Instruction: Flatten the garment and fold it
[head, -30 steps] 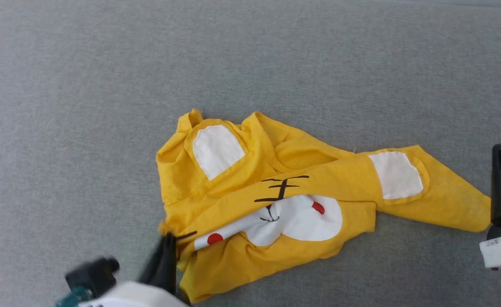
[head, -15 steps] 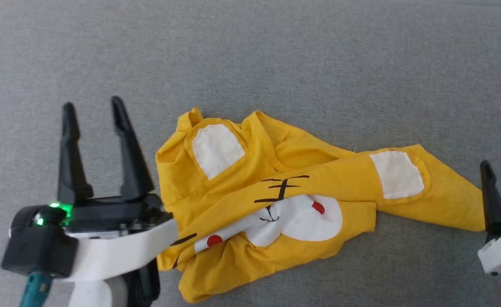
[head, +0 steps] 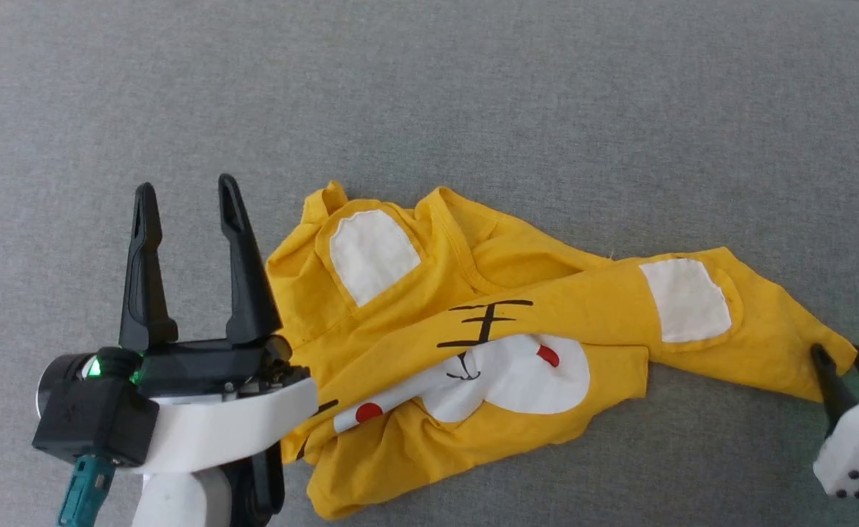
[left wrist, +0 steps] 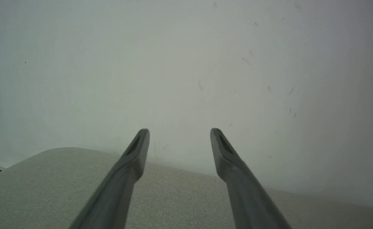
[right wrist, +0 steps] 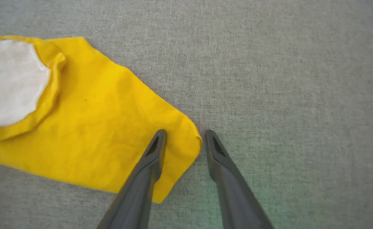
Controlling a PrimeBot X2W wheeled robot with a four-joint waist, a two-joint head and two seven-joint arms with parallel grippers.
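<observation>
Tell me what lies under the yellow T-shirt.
The grey fabric surface shows all around the T-shirt, so it rests on that. The shirt is folded on itself: a yellow band crosses the white muzzle, hiding part. Anything beneath the cloth is covered.

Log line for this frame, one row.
phase: flatten | garment: crumpled, unfolded | left gripper: open, empty, left of garment | right gripper: closing, straddling garment corner
</observation>
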